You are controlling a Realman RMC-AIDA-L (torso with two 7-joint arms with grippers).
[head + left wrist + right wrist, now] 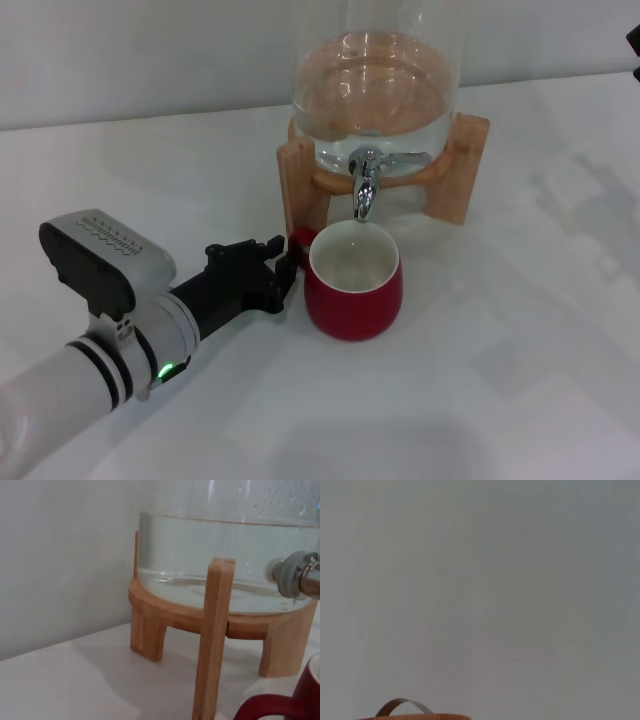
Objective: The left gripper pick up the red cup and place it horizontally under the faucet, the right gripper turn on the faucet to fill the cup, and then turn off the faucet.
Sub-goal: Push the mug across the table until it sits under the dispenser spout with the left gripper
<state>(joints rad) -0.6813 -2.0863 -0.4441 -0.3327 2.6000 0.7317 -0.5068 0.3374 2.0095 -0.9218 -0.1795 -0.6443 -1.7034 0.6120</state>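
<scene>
The red cup [354,290] stands upright on the white table with its cream inside showing, directly below the spout of the chrome faucet [365,190]. My left gripper [286,268] is at the cup's left side, right against the small red handle [300,239]. The left wrist view shows that handle [265,707] low in the corner and the faucet [300,575] at the edge. Only a black bit of the right gripper [634,45] shows, high at the far right edge of the head view, well away from the faucet.
The glass dispenser [375,100] holds water and rests on a wooden stand [465,170] behind the cup. In the left wrist view a leg of the wooden stand [212,640] is close by. White table [520,330] stretches to the right and front.
</scene>
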